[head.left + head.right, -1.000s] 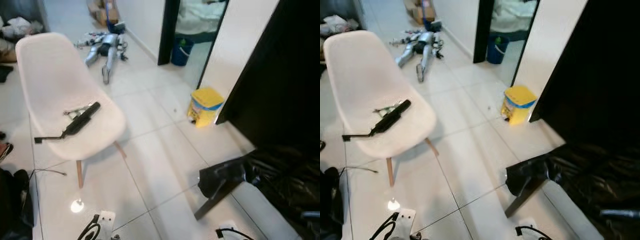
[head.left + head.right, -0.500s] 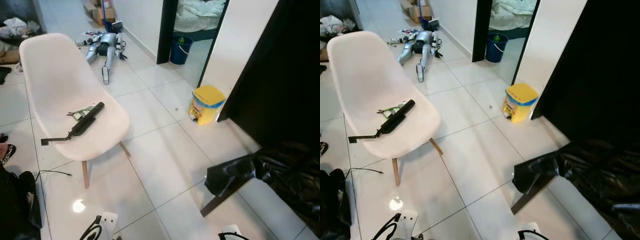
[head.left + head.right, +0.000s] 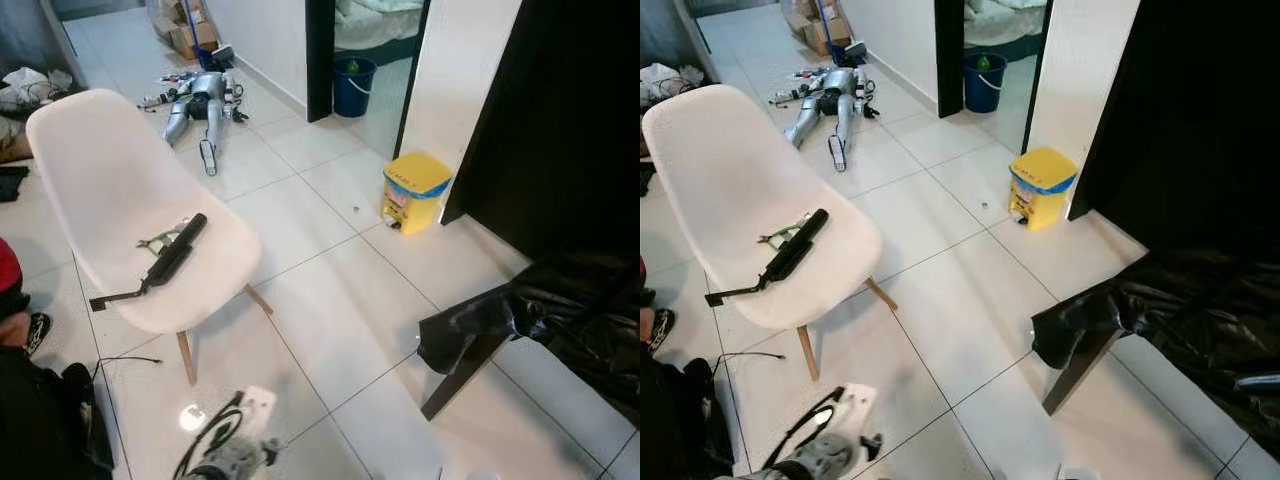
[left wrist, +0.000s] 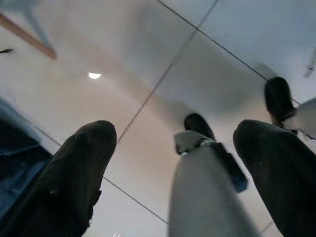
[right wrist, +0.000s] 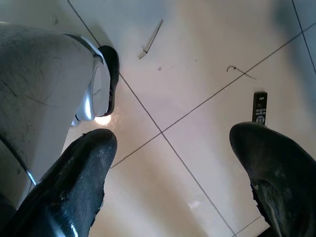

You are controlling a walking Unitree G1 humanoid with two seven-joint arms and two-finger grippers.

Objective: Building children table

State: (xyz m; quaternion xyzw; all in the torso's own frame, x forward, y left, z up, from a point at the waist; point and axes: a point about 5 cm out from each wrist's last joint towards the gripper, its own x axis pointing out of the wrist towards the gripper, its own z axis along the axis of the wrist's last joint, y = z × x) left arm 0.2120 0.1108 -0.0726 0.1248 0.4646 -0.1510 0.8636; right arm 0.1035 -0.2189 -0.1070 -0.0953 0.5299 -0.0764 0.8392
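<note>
We look down over a glossy white tiled floor (image 3: 330, 300). On our left stands a white moulded plastic chair with slanted wooden legs (image 3: 120, 200), and across its seat lies a long black tool with a thin bent handle (image 3: 165, 262), its thick end beside some small greenish metal bits (image 3: 160, 240). On our right we see a dark table wrapped in crinkled black plastic sheet (image 3: 570, 320), one bare dark leg (image 3: 455, 375) slanting down to the tiles.

Farther off, near a doorway, a silver humanoid robot (image 3: 200, 105) lies flat on the floor. A small yellow bin with a blue band (image 3: 414, 190) sits against the white wall, and a blue bucket (image 3: 352, 82) stands just inside the doorway. Cardboard boxes (image 3: 180, 35) are at the far end of the room.

At our lower left edge a person in red clothing (image 3: 40, 420) is partly in frame. Our left arm (image 3: 815, 455) shows low in the head views, blurred.

Our left gripper (image 4: 175, 177) hangs over the tiles with its two black fingers (image 4: 74, 177) spread wide and holding nothing. Our right gripper (image 5: 173, 182) likewise has its fingers (image 5: 74, 187) well apart and empty above the floor, where a small black remote control (image 5: 259, 107) lies on a tile.
</note>
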